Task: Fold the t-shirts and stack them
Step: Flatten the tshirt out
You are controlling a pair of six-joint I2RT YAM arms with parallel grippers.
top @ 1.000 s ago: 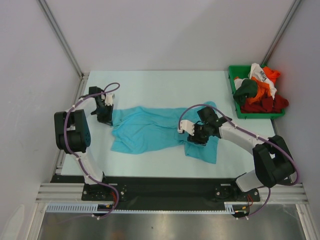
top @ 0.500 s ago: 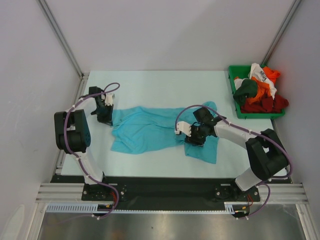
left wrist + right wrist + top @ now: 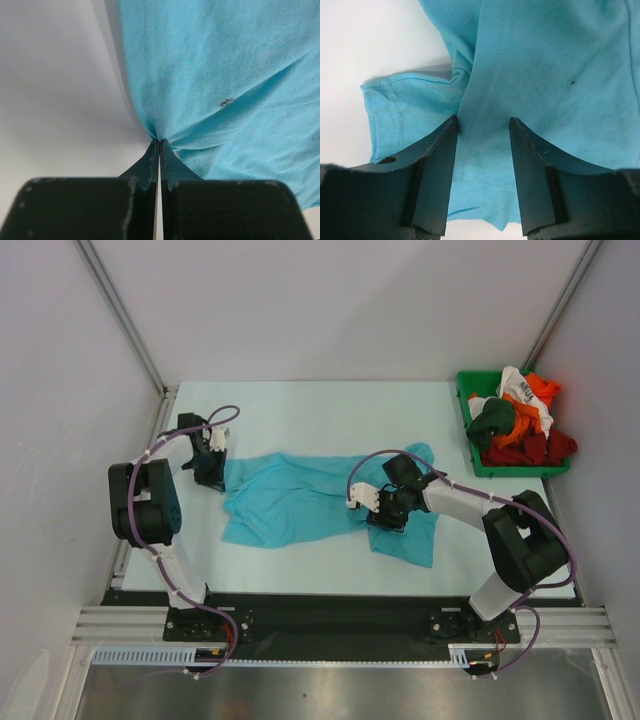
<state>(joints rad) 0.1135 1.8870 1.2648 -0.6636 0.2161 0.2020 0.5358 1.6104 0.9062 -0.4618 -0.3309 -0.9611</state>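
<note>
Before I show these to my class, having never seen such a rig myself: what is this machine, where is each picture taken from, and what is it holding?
Two robot arms are bolted at the near edge of a table. One picture looks down from above; the other two come from a camera on each wrist. A turquoise t-shirt lies spread out on the table. The left hand is pinched shut on its edge. The right hand is open, straddling a seam. More t-shirts are heaped in a green bin at the far right.
</note>
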